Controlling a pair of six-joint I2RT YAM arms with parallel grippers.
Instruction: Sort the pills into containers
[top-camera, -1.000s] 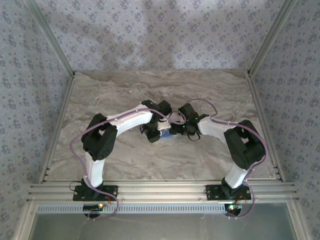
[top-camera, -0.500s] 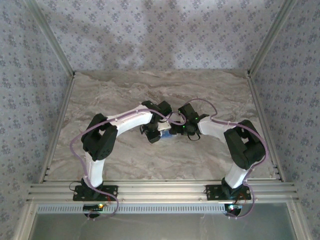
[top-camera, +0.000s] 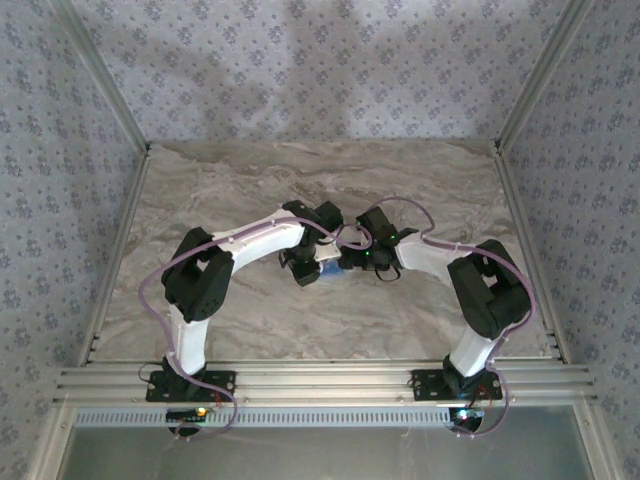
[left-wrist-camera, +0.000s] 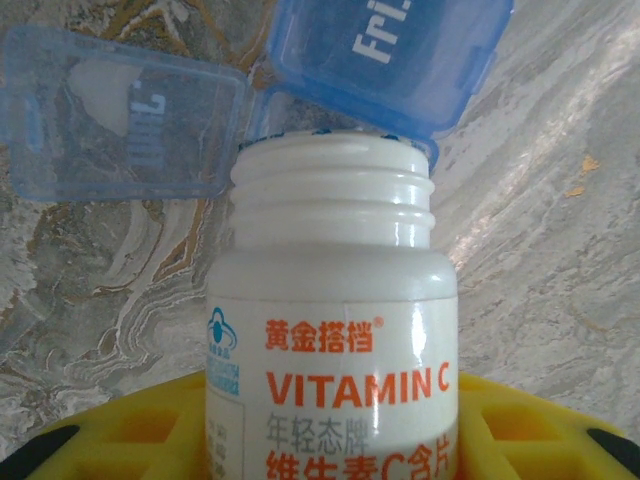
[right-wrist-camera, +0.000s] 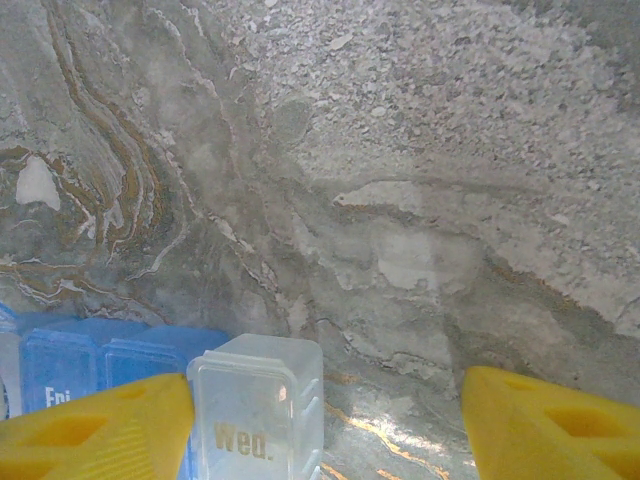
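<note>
left gripper (left-wrist-camera: 330, 425) is pinching the Vitamin C bottle (left-wrist-camera: 335, 300), uncapped mouth aimed dead at the blue pill box (left-wrist-camera: 120, 115) lying just past it on the marble table (left-wrist-camera: 540, 250), lid next to Fri flipped open, right gripper (right-wrist-camera: 325, 405) spread open beside the Wed lid (right-wrist-camera: 255, 410)

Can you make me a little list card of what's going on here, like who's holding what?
left gripper: shut on the uncapped white plastic bottle with orange Vitamin C lettering
right gripper: open, fingers either side of a clear plastic lid marked Wed.
pill box: translucent blue plastic strip, Fri lid shut and the one beside it open
surface: grey marble-patterned table
</note>
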